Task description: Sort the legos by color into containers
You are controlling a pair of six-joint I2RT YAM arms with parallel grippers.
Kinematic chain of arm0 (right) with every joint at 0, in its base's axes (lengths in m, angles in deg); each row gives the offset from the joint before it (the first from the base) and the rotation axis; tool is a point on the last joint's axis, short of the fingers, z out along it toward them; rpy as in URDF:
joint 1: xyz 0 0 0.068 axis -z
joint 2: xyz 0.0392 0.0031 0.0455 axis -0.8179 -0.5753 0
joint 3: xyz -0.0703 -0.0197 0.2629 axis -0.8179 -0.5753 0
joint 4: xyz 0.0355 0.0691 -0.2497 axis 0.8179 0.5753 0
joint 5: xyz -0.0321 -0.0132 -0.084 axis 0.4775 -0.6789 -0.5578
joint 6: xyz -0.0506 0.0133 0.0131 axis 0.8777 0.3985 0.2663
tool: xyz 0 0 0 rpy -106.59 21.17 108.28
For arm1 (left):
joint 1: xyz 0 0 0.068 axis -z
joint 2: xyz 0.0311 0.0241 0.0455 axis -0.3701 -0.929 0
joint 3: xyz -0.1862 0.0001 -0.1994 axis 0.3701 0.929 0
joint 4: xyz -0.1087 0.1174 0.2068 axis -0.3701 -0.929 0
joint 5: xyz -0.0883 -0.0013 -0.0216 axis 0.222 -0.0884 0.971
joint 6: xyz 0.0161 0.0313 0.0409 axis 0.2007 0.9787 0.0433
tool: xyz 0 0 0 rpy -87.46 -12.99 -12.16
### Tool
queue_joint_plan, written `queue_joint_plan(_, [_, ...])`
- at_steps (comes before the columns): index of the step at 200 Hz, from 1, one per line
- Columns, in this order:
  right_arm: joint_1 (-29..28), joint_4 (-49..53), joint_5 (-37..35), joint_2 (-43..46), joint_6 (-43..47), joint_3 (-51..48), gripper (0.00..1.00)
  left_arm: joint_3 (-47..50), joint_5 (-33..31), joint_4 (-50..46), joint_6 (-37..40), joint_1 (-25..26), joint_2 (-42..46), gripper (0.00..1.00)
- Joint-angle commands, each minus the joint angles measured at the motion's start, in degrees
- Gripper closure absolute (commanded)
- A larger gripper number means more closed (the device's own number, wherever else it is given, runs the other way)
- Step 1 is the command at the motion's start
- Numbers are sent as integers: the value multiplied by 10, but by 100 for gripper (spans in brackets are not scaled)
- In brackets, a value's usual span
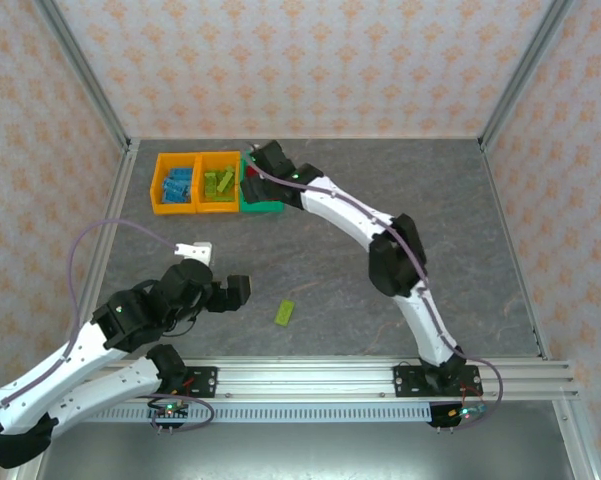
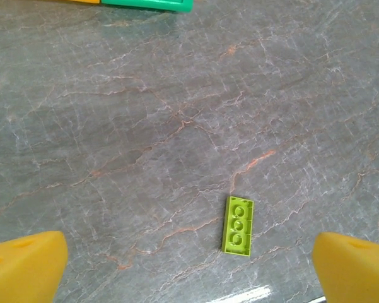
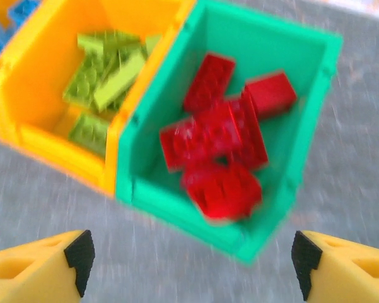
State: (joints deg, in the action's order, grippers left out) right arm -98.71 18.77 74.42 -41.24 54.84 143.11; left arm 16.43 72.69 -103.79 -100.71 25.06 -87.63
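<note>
One lime green lego (image 1: pixel 285 312) (image 2: pixel 238 225) lies flat on the grey table, studs down. My left gripper (image 1: pixel 220 275) (image 2: pixel 189 268) hovers left of it, open, nothing between its yellow fingers (image 2: pixel 25 265). Three containers stand in a row at the back left: an orange one (image 1: pixel 174 183) with blue legos, an orange one (image 1: pixel 218 181) (image 3: pixel 57 88) with green legos, and a green one (image 1: pixel 260 200) (image 3: pixel 239 126) holding several red legos (image 3: pixel 221 145). My right gripper (image 1: pixel 260 165) (image 3: pixel 189 265) hangs over the green container, open and empty.
Metal frame posts and patterned walls enclose the table (image 1: pixel 430 220). An aluminium rail (image 1: pixel 380 375) runs along the near edge where both arm bases are bolted. A purple cable (image 1: pixel 90 240) loops above the left arm.
</note>
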Motion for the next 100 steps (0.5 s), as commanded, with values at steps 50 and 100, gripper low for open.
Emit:
queue_joint_plan(50, [-11,-95,45,469,-111,-464,9,31,60,108,5,20,-111,1])
queue_joint_plan(100, [-9,-79,-32,710,-202,-629,1,14,38,171,4,111,-285,0])
